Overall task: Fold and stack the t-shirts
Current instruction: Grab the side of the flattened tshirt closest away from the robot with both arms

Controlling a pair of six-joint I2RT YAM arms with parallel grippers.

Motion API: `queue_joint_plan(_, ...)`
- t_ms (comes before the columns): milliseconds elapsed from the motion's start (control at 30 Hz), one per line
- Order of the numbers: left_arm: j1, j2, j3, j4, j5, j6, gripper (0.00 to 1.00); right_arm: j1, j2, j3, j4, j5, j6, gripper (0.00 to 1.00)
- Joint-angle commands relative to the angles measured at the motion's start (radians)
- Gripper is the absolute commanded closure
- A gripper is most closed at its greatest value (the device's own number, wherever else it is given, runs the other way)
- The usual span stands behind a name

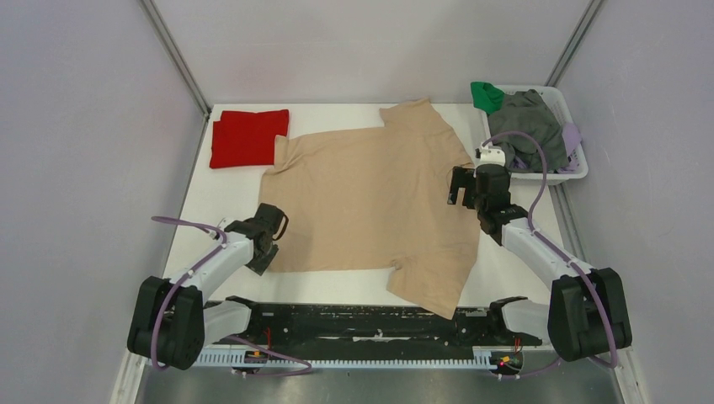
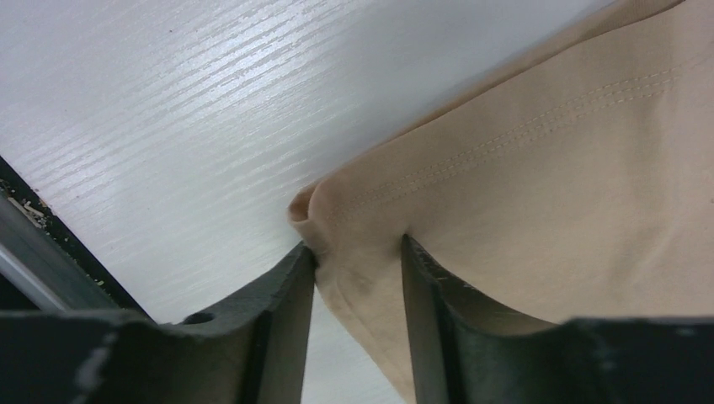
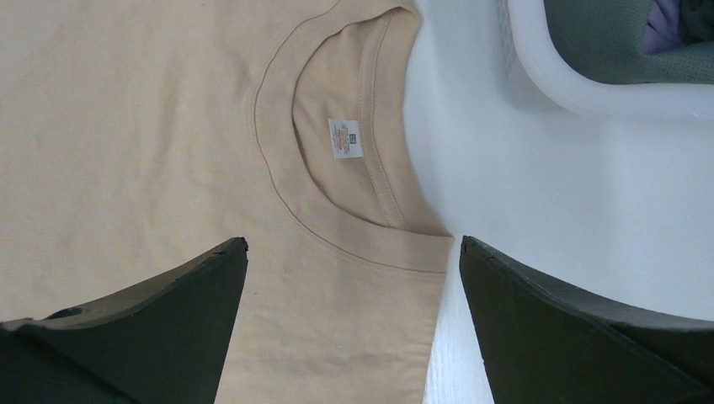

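Beige t-shirt (image 1: 370, 202) lies flat, face up, in the centre of the white table (image 1: 210, 210) in the top view. Its long axis runs approx. left-right across the frame, slightly tilted. Hem is at the left and collar (image 3: 278, 181) at the right. One short sleeve points to the top of the frame, the other to the bottom, near the arm bases. Cloth is soft, matte, plain knit w/ double-stitched hem seams. The ribbed round neck has a small white label (image 3: 344, 139) inside.

Left gripper (image 2: 358, 252) sits at the shirt's lower-left hem corner, fingers closing around a bunched fold of beige cloth. The corner puckers up between the two dark pads. Table under it is white laminate w/ fine wood-grain lines.

Right gripper (image 3: 354, 244) hangs over the collar at centre-right of the top view. Its fingers are spread wide, w/ no cloth between them.

Red t-shirt (image 1: 248, 137) is in the upper left, folded to a neat rectangle w/ its long axis roughly left-right. Its right edge is just beside the beige hem corner; can't tell if they overlap.

White plastic basket (image 1: 551, 177) is in the upper right, rounded rim, holding crumpled grey, green and lilac cloth.
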Motion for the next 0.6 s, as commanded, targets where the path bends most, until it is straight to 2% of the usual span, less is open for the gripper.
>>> queue_joint_plan(0,0.012,0.022,-0.018,0.039,-0.050,-0.050,0.62,-0.001,-0.002,0.032,0.025,0.004,-0.017,0.02)
queue_joint_plan(100,0.014,0.025,-0.022,0.040,-0.053,-0.048,0.74,-0.001,0.001,0.035,0.020,0.010,-0.017,0.02)
queue_joint_plan(200,0.017,0.019,-0.022,0.041,-0.059,-0.036,0.98,-0.001,0.000,0.037,0.016,0.005,-0.026,0.02)
queue_joint_plan(400,0.028,-0.009,-0.012,0.074,-0.096,0.036,0.98,-0.001,-0.022,0.026,-0.029,-0.009,-0.015,0.02)
queue_joint_plan(567,0.072,-0.049,0.003,0.114,-0.114,0.117,0.98,0.020,-0.085,-0.004,-0.078,-0.088,-0.026,0.02)
